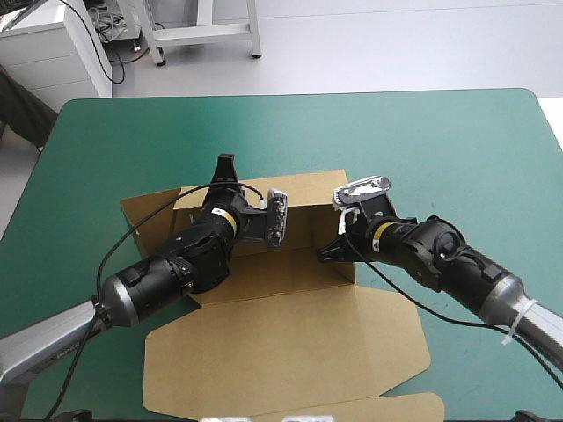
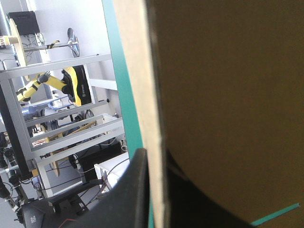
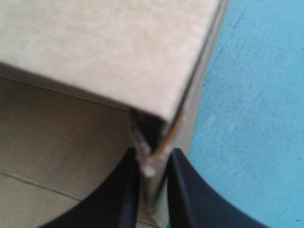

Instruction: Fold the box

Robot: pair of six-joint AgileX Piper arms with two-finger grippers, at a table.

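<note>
The brown box (image 1: 290, 325) lies mid-table with its back and side walls raised and its lid flat toward the front edge. My left gripper (image 1: 227, 169) reaches over the left side and pinches the top of the back wall. In the left wrist view the board's edge (image 2: 154, 95) runs between the gripper (image 2: 156, 160) and its black fingers (image 2: 130, 194), all but shut. My right gripper (image 1: 338, 251) is closing on the right wall's front corner. The right wrist view shows its gripper (image 3: 153, 156) closing on that doubled board edge (image 3: 161, 137), with the box floor (image 3: 61, 156) beside it.
A loose side flap (image 1: 145, 209) sticks out at the box's left. The lid's front flap (image 1: 352, 409) reaches the table's near edge. Bare teal-green cover (image 1: 422, 149) stretches behind and to both sides of the box.
</note>
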